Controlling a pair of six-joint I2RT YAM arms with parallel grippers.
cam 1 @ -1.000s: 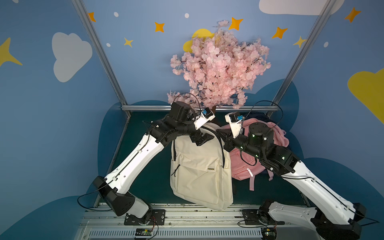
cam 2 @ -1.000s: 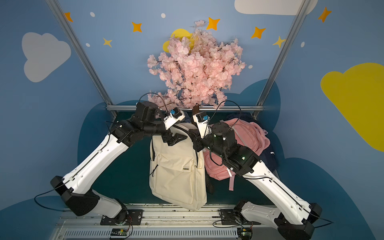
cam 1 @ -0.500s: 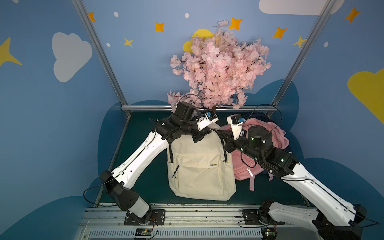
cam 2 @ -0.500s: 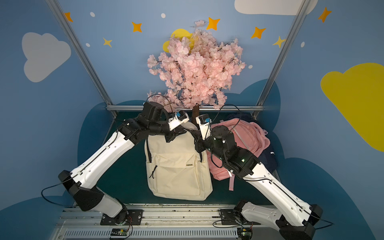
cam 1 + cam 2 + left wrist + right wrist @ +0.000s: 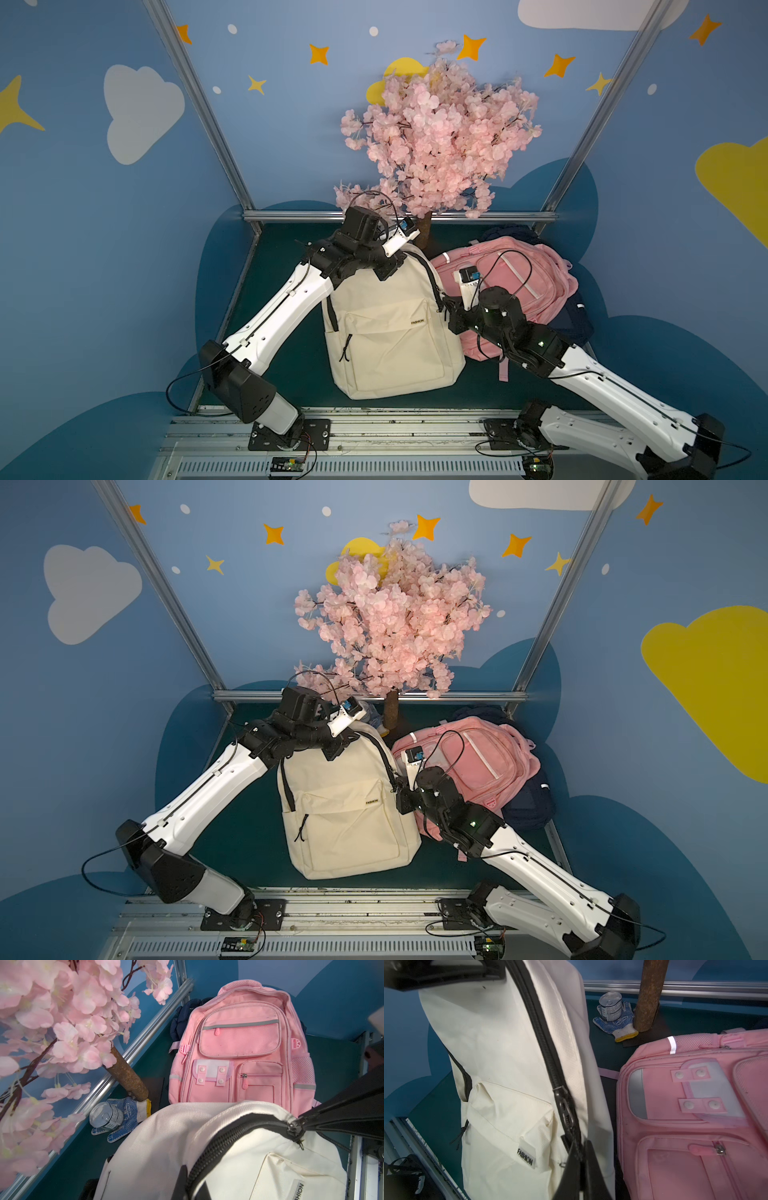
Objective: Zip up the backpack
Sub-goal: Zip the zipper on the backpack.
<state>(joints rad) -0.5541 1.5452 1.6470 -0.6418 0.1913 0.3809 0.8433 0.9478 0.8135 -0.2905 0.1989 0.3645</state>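
The cream backpack point(image 5: 390, 332) lies at centre frame in both top views, the left claw point(image 5: 387, 271) closed tight on its top edge and the right claw point(image 5: 445, 306) closed tight on the zip pull point(image 5: 564, 1107) at its frame-right edge; the pull is best drawn straight along the teeth, fabric held taut.

Dark green tabletop point(image 5: 276, 237) with cream backpack point(image 5: 386, 332), pink backpack point(image 5: 540, 270), glove point(image 5: 128, 1109), can point(image 5: 106, 1114).

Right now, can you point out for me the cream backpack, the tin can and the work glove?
cream backpack point(image 5: 386, 353): in a top view, on its front pocket.
tin can point(image 5: 101, 1113): left wrist view, on its lid.
work glove point(image 5: 623, 1020): right wrist view, on its blue-dotted palm.
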